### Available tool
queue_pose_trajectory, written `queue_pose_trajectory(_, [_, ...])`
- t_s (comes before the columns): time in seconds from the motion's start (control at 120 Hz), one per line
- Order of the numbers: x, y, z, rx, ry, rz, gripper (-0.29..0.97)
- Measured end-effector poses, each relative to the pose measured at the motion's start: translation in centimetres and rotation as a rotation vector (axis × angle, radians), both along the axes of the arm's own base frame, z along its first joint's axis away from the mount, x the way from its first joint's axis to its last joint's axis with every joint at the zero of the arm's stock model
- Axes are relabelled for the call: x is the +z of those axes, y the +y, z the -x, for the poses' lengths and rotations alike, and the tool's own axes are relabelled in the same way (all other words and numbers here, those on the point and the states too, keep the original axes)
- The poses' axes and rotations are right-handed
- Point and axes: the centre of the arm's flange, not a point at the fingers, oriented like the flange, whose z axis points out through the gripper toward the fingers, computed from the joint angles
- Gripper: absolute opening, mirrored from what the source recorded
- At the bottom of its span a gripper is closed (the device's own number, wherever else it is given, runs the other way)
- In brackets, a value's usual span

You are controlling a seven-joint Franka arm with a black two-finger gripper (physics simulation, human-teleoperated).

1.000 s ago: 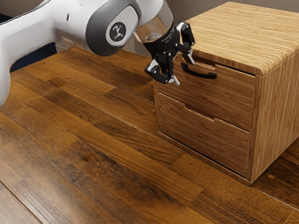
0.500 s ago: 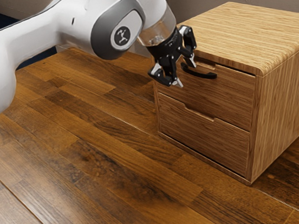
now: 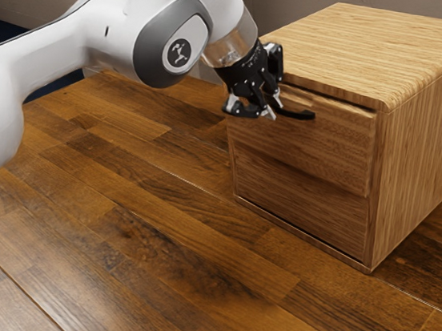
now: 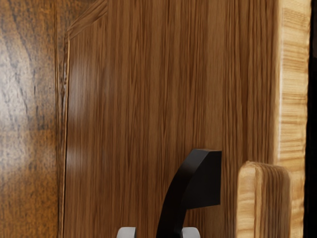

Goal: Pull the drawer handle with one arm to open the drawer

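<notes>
In the exterior view, the arm [image 3: 100, 30] reaches from the exterior view's left to the cabinet [image 3: 417, 141] standing on the wood floor [image 3: 156, 230]. The gripper [image 3: 259, 108] is around the left end of the black drawer handle [image 3: 296, 113], which sits high on the top drawer [image 3: 320, 145]. That drawer's front seems to stand slightly proud of the lower drawer [image 3: 305, 204], though how far it is out is hard to judge from this angle.

The grip is at the handle's end, not its middle. A pull from there could twist the drawer in its runners and jam it, or let the fingers slide off the curved end.

In the wrist view, the handle [image 4: 193, 191] rises from between two pale finger pads [image 4: 127, 232] on either side, with the drawer front behind. The handle's base and the pads are cut off at the edge, so the depth of the hold cannot be read. A pale wooden edge [image 4: 292, 89] lies beyond, and I cannot tell which part it is.
</notes>
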Motion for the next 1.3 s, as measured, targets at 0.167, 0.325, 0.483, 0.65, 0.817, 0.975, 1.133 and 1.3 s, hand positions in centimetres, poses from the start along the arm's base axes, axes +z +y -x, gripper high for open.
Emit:
queue_pose_trajectory(0.167, [-0.2,0.0,0.0,-0.001,0.003,0.0,-0.06])
queue_pose_trajectory(0.325, [-1.2,-0.1,0.8,-0.007,0.026,0.006,-0.1])
queue_pose_trajectory(0.483, [-0.8,0.3,3.0,-0.012,0.033,0.023,-0.09])
queue_pose_trajectory(0.65, [0.1,0.6,5.1,-0.017,0.025,0.038,-0.09])
queue_pose_trajectory(0.817, [-0.3,0.9,6.7,-0.021,0.036,0.049,-0.11])
queue_pose_trajectory(0.975, [-1.0,1.0,8.0,-0.025,0.048,0.055,-0.11])
queue_pose_trajectory(1.133, [-0.8,1.3,9.9,-0.031,0.042,0.067,-0.1])
queue_pose_trajectory(1.3, [-0.7,1.6,11.7,-0.036,0.04,0.078,-0.09])
